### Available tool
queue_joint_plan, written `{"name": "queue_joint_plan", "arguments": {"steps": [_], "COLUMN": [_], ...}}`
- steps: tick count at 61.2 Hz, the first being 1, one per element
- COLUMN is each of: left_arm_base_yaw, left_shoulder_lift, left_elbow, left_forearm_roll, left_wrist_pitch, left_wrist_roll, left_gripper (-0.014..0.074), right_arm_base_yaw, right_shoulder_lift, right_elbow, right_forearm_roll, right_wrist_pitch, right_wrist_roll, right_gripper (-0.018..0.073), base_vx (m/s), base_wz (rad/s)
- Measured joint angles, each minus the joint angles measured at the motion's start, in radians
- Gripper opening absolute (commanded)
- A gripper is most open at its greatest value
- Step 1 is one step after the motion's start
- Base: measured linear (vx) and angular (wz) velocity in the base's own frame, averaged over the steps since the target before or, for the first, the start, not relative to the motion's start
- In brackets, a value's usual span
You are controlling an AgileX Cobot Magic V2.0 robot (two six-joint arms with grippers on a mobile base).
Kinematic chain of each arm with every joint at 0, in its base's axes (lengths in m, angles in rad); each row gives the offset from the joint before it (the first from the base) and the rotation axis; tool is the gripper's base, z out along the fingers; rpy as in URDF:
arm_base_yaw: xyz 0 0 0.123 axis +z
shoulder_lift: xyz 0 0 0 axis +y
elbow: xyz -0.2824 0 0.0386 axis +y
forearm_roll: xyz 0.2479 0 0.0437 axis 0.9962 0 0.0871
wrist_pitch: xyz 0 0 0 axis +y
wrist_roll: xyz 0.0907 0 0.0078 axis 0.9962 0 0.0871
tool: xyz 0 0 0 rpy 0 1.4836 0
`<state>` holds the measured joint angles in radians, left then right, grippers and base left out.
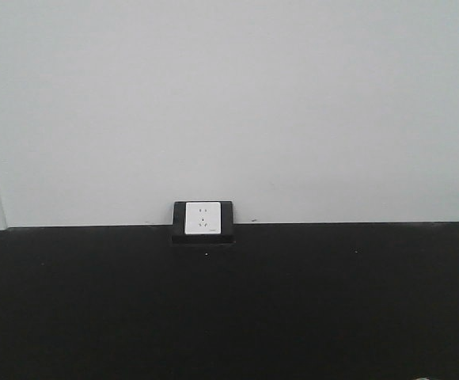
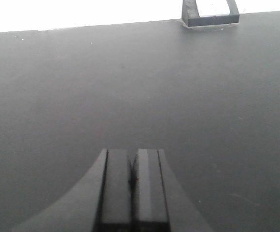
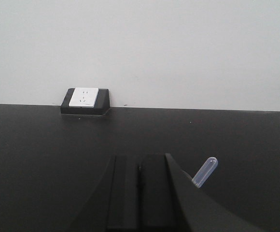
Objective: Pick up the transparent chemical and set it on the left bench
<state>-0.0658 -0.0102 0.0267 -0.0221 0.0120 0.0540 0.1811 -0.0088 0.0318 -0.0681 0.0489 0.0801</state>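
The transparent chemical is a small clear tube (image 3: 205, 171) lying on the black bench top (image 3: 43, 145) in the right wrist view. Its lower end is hidden behind my right gripper's outer finger. My right gripper (image 3: 139, 157) hovers just left of the tube, shut with nothing between its pads. In the left wrist view my left gripper (image 2: 133, 152) is shut and empty over bare black bench (image 2: 130, 82). The tube's tip just shows at the bottom edge of the front view, the tube doesn't show in the left wrist view, and neither gripper shows in the front view.
A white wall socket in a black housing (image 1: 203, 218) stands where the bench meets the pale wall (image 1: 229, 95). The same socket (image 3: 84, 98) lies ahead-left of my right gripper, and the socket (image 2: 210, 12) is at the top right in the left wrist view.
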Motion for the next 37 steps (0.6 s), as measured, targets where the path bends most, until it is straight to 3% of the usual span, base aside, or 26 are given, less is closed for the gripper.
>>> {"name": "queue_joint_plan", "arguments": {"steps": [37], "left_arm_base_yaw": [0.000], "left_shoulder_lift": [0.000], "left_elbow": [0.000], "left_forearm_roll": [0.000], "left_wrist_pitch": [0.000], "left_wrist_roll": [0.000], "left_gripper": [-0.0003], "right_arm_base_yaw": [0.000], "right_shoulder_lift": [0.000], "right_elbow": [0.000], "right_forearm_roll": [0.000], "right_wrist_pitch": [0.000], "right_wrist_roll": [0.000], "right_gripper": [-0.0008], "base_vx": [0.00], "base_wz": [0.00]}}
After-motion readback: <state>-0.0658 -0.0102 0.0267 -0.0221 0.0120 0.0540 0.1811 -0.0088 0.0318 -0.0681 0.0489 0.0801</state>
